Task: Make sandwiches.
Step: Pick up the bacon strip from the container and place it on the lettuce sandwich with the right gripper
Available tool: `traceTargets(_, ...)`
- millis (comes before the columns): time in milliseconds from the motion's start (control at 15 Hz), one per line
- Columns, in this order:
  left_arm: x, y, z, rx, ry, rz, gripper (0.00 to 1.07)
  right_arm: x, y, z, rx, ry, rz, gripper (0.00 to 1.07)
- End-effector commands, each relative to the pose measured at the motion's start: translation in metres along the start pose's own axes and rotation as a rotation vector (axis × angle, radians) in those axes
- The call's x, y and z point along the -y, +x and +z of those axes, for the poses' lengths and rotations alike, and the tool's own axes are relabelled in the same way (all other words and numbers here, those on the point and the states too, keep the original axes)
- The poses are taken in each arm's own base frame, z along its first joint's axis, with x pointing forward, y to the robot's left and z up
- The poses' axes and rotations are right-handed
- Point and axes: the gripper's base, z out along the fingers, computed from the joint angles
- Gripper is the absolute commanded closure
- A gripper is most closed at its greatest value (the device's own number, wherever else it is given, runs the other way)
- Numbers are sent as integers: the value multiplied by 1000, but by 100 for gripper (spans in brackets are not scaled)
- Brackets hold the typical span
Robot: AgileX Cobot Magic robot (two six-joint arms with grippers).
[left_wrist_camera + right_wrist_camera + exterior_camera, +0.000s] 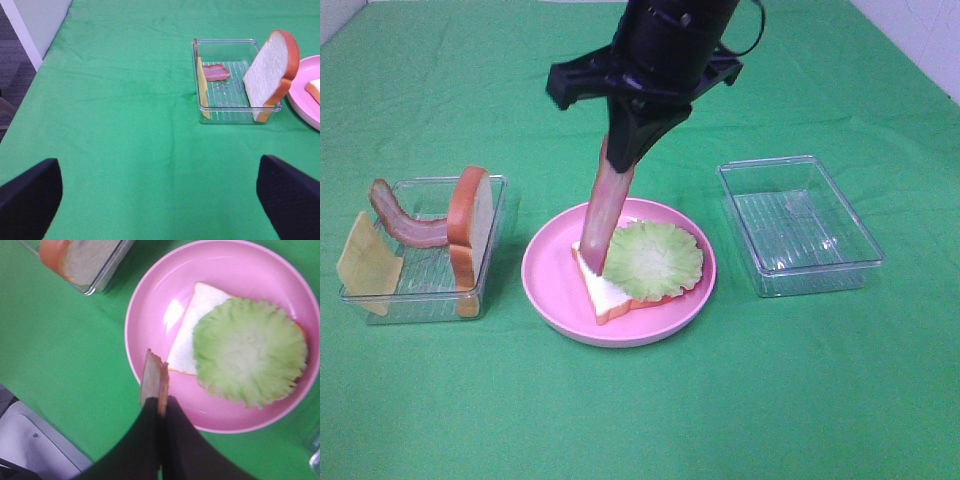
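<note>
Green cloth (420,400), right hand (618,150) pinching bacon strip (603,215) near half-hidden bread (605,295), left hand (160,200) wide, mostly cropped

The left gripper (160,200) is spread wide, dark fingers (30,200) above green cloth (125,125). A clear tray (227,42) holds an upright bread slice (270,70) at the end beside the pink plate (300,100), a flat bacon strip (216,73), and cheese (203,92) leaning on the opposite wall; the plate carries what may be a bread corner (314,89)
</note>
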Motion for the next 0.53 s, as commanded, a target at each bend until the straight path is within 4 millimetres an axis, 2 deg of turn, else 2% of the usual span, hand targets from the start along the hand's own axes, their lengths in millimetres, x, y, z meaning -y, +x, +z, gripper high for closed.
traceTargets(67,0,0,0,3,4,-3,6,-25,6,19,38,-24,-61,107)
traceTargets(200,0,0,0,3,4,-3,6,-42,5,34,62,-39,-110,107)
traceTargets(533,0,0,0,3,4,-3,6,-33,1,65,55,-12,-109,107)
